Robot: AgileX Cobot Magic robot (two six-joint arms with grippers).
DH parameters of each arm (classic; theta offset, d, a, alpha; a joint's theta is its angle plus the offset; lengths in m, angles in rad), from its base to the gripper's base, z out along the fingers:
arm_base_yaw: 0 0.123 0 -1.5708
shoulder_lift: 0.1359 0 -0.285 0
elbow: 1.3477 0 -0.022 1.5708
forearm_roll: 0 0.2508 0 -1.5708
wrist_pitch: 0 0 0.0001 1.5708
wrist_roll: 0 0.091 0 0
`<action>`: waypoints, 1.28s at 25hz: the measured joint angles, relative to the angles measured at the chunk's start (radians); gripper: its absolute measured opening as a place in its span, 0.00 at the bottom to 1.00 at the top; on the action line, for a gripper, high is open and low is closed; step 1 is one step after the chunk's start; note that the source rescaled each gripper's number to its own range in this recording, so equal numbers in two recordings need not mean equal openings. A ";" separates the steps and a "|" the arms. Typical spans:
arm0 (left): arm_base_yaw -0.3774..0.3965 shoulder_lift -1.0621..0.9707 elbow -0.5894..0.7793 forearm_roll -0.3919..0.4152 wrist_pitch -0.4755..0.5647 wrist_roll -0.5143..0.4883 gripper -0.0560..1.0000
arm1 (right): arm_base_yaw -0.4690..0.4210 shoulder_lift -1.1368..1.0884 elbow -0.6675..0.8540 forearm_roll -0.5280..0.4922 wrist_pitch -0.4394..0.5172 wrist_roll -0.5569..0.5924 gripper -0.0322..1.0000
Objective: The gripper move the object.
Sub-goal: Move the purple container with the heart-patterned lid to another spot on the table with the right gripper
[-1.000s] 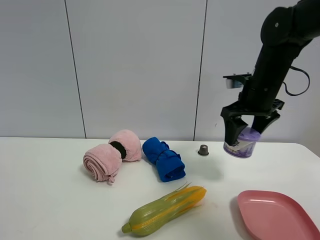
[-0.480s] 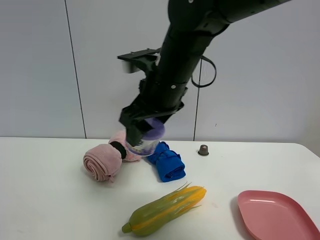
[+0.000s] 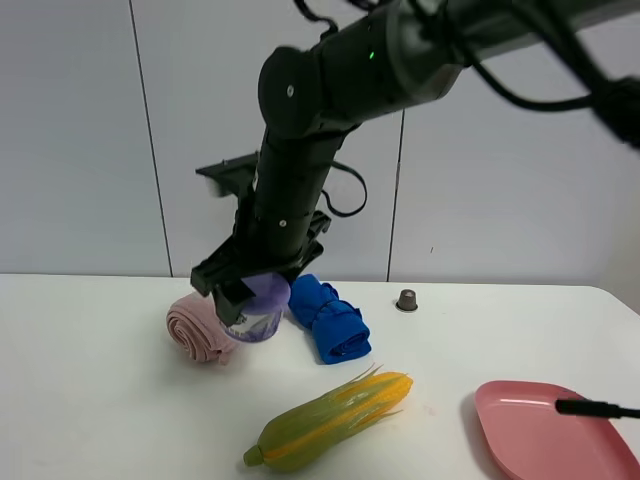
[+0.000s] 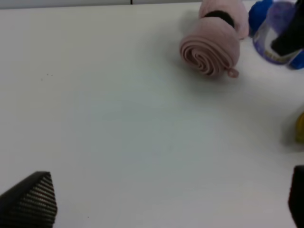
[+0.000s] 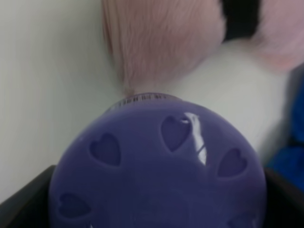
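The object, a small tub with a lilac lid (image 3: 258,308), is held in my right gripper (image 3: 247,297), whose arm reaches across to the left half of the table. The tub hangs low, between the pink rolled towel (image 3: 198,331) and the blue cloth (image 3: 330,321); I cannot tell whether it touches the table. In the right wrist view the lid (image 5: 156,161) fills the frame between the black fingers (image 5: 21,202). In the left wrist view the tub (image 4: 273,35) is far off, beside the towel (image 4: 209,47). My left gripper (image 4: 164,197) is open and empty over bare table.
A yellow-green corn toy (image 3: 330,421) lies at the front middle. A small brown capsule (image 3: 407,300) stands behind it to the right. A pink plate (image 3: 548,432) sits at the front right, with a thin black part (image 3: 595,407) over it.
My right arm has swung left with the tub, from near the capsule, past the blue cloth, and brought it beside the pink towel. A thin black part has appeared over the plate.
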 joint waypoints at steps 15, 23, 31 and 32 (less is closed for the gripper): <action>0.000 0.000 0.000 -0.001 0.000 0.000 1.00 | 0.000 0.136 -0.018 -0.051 0.003 0.021 0.03; 0.000 0.000 0.000 -0.001 0.000 0.000 1.00 | 0.000 0.147 -0.021 -0.056 -0.003 0.021 0.03; 0.000 0.000 0.000 -0.001 0.000 0.000 1.00 | 0.000 0.079 -0.021 -0.101 -0.017 0.117 0.32; 0.000 0.000 0.000 -0.001 0.000 0.000 1.00 | 0.000 0.056 -0.021 -0.108 -0.021 0.144 0.52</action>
